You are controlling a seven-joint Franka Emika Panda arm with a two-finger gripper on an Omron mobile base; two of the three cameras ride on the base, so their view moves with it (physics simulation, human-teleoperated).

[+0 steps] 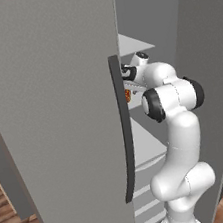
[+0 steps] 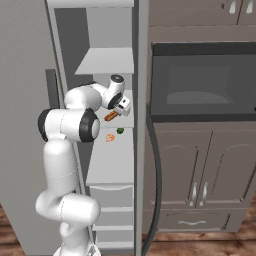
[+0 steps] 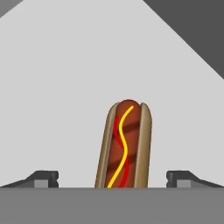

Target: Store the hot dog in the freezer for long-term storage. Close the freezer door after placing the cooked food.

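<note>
Grey fridge walls and white shelves frame the scene, with the freezer [image 2: 107,165] standing open and the arm reaching into it. The jaws stand wide apart in the hand view, one dark fingertip [image 3: 43,178] low at 8 o'clock and the other low at 4 o'clock, neither touching anything. The gripper [image 3: 112,179] hangs just above a white shelf [image 3: 65,87]. Between the fingertips lies the hot dog [image 3: 125,146], flat on that shelf, its long axis running from 6 toward 12 o'clock in the hand view, the rounded far end pointing to 12. Yellow and red wavy lines run along the sausage; its near end is cut off by the bottom of that view.

From the right base camera the hot dog [image 2: 111,116] shows as a small slanted orange-brown piece at 7 o'clock from the hand, partly covered by it. On the shelf below sit a flat orange scrap [image 2: 110,137] and, just at its 2 o'clock, a small dark green round item [image 2: 120,131]. The freezer door [image 1: 53,117] stands open, its dark handle [image 1: 124,131] just left of the hand in the left base view. A dark microwave [image 2: 200,82] sits at 3 o'clock of the freezer.
</note>
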